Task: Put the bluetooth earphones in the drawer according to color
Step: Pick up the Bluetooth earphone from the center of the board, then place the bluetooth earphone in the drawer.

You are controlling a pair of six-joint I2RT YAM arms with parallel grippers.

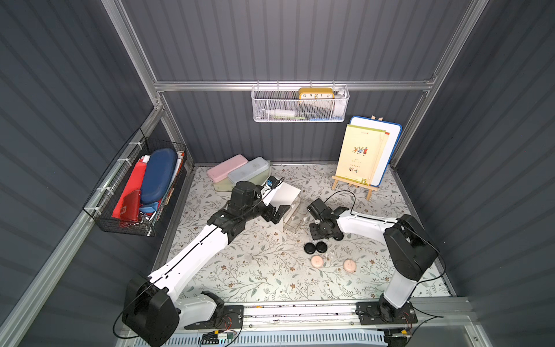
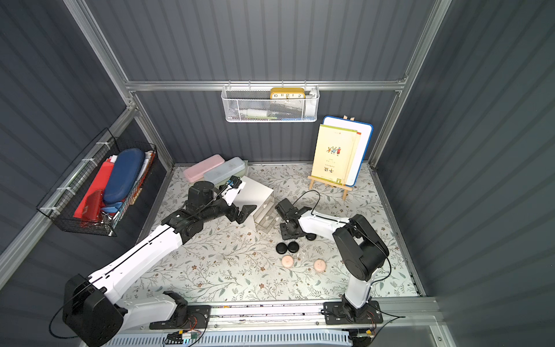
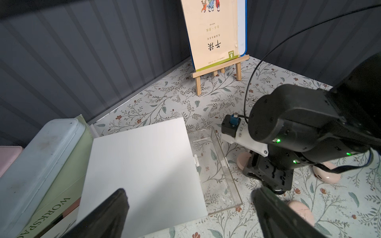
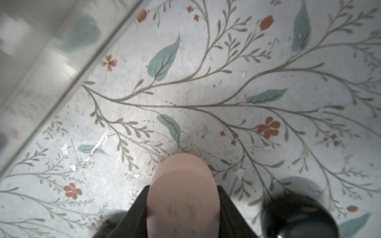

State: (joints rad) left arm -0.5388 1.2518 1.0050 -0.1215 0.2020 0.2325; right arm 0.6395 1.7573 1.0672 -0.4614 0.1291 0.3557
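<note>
The drawer (image 1: 289, 192) is a white cube cabinet mid-table, its lowest clear drawer (image 3: 216, 171) pulled out. My right gripper (image 1: 323, 233) points down just right of it, low over the mat, and is shut on a pale pink earphone case (image 4: 182, 197). A black case (image 4: 296, 216) lies close beside it. In both top views two black cases (image 1: 310, 248) (image 1: 321, 247) and two pink ones (image 1: 316, 260) (image 1: 349, 265) lie in front; a third black one (image 2: 310, 237) shows under the right arm. My left gripper (image 3: 189, 206) is open, empty, over the cabinet's near corner.
A pink pencil case (image 1: 226, 167) and a blue one (image 1: 248, 170) lie on a pale green box (image 1: 223, 187) behind the cabinet. A book on a wooden easel (image 1: 359, 156) stands back right. A black wire basket (image 1: 135, 192) hangs on the left wall, a white mesh basket (image 1: 300, 105) on the back wall.
</note>
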